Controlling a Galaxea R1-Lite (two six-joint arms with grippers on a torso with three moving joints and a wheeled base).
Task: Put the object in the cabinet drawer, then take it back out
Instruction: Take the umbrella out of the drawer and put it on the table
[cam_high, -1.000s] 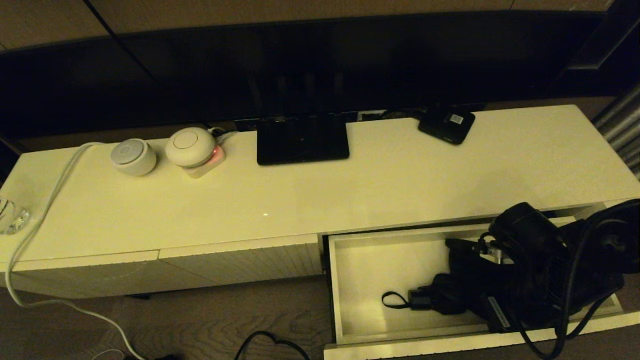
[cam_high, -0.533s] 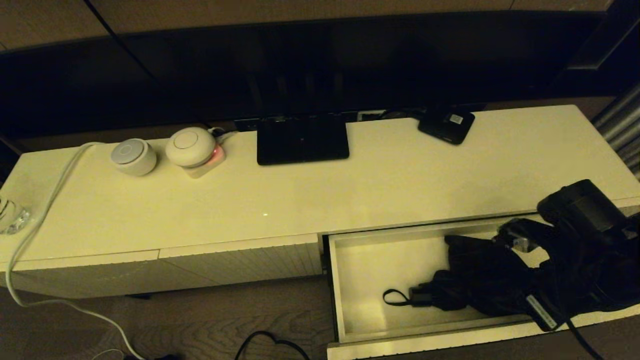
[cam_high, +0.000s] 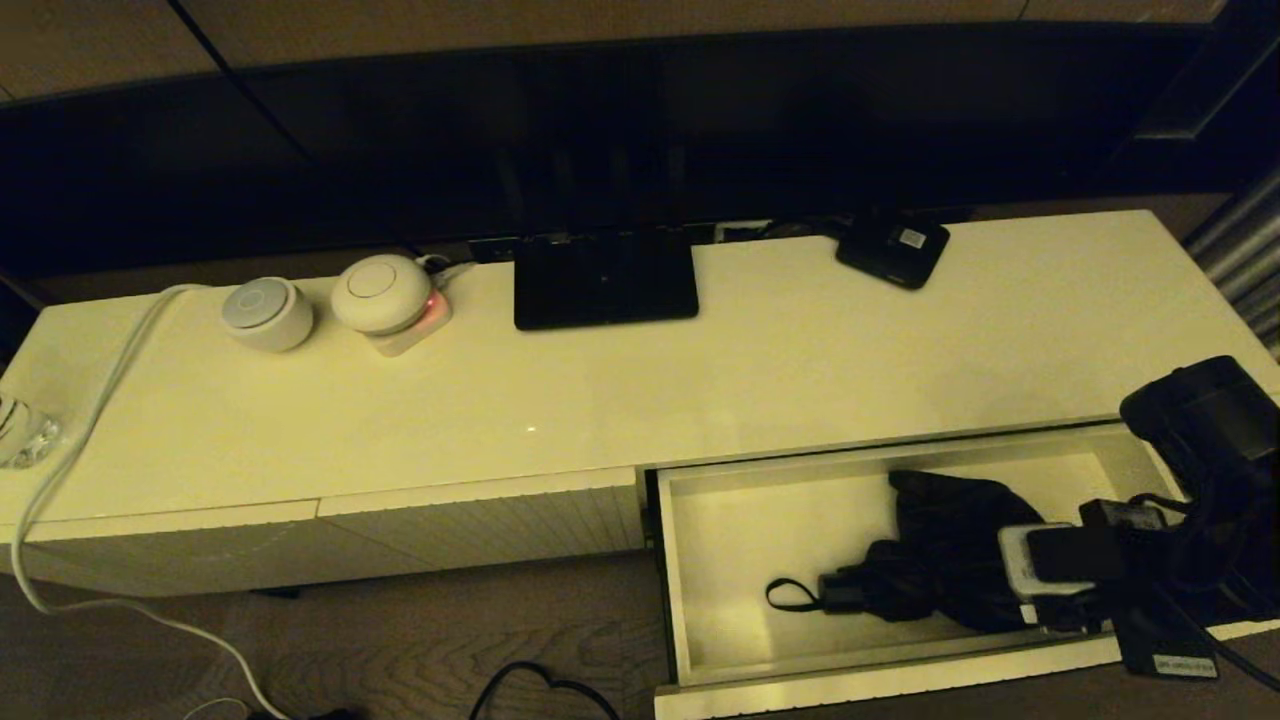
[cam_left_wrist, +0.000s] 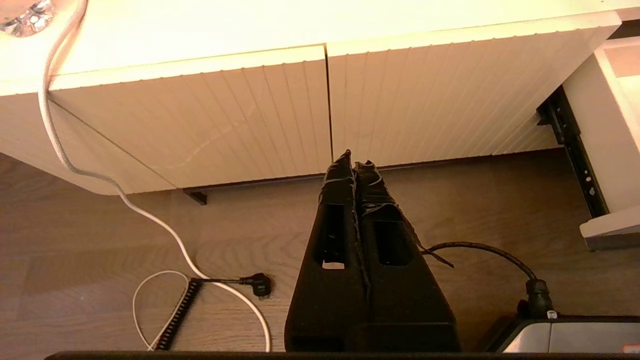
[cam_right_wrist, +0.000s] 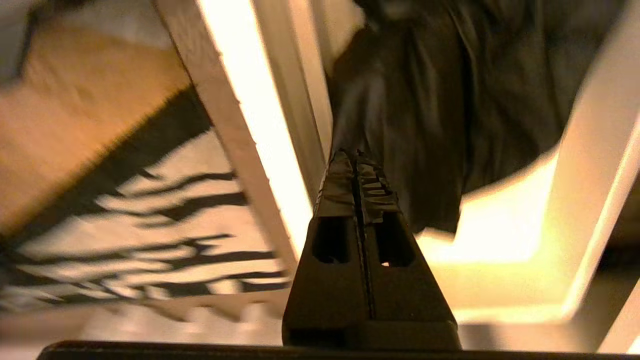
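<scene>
The black folding umbrella (cam_high: 940, 560) lies inside the open cabinet drawer (cam_high: 850, 680), toward its right half. Its short handle (cam_high: 840, 595) and thin wrist loop (cam_high: 790, 598) point left. My right arm (cam_high: 1200, 430) hangs over the drawer's right end. In the right wrist view my right gripper (cam_right_wrist: 356, 154) is shut and empty. Its tips hover just above the umbrella fabric (cam_right_wrist: 440, 100), beside the drawer's front wall (cam_right_wrist: 250, 125). My left gripper (cam_left_wrist: 354, 162) is shut and holds nothing, low over the wood floor before the closed ribbed fronts (cam_left_wrist: 200, 120).
On the cabinet top stand a flat black stand plate (cam_high: 605, 280), a small black box with a white label (cam_high: 893, 250) and two round white devices (cam_high: 267, 312). A white cable (cam_high: 80, 420) runs down the left end. More cables (cam_left_wrist: 215, 285) lie on the floor.
My right arm has drawn back to the right, off the umbrella. The umbrella stays lying in the drawer, more of it uncovered. The left arm has not moved.
</scene>
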